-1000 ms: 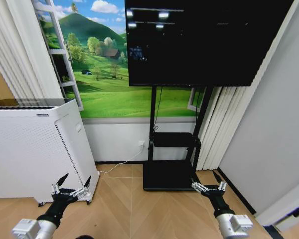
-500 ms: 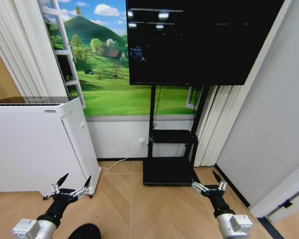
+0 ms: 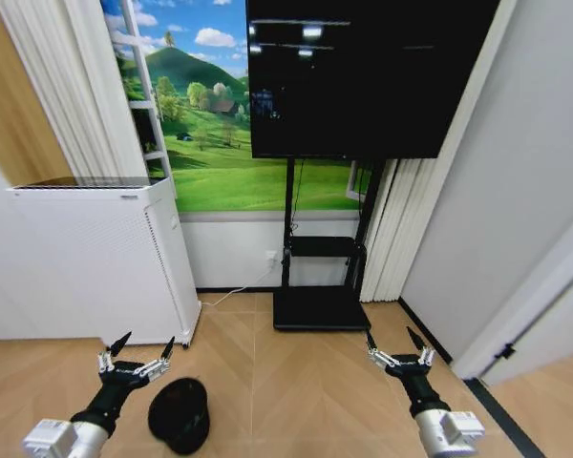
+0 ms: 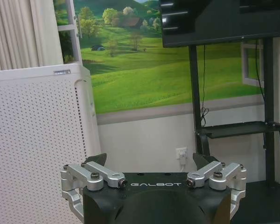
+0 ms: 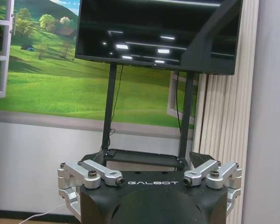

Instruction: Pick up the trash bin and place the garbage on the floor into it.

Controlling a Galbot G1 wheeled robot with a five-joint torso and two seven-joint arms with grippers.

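You face a dark TV (image 3: 372,76) on a black stand (image 3: 322,310), a meadow mural (image 3: 210,143) behind it, a white air purifier (image 3: 100,258) beside.

Trash bin (image 3: 180,414) on parquet floor (image 3: 296,382)

You have rolled backward, so the whole room sits differently in the head view: the white air purifier (image 3: 100,258) and the TV stand (image 3: 322,277) now lie farther off, with more floor (image 3: 286,382) showing. The trash bin (image 3: 180,414), a sliver at the lower edge half a second ago, now shows whole beside the left gripper (image 3: 135,354)
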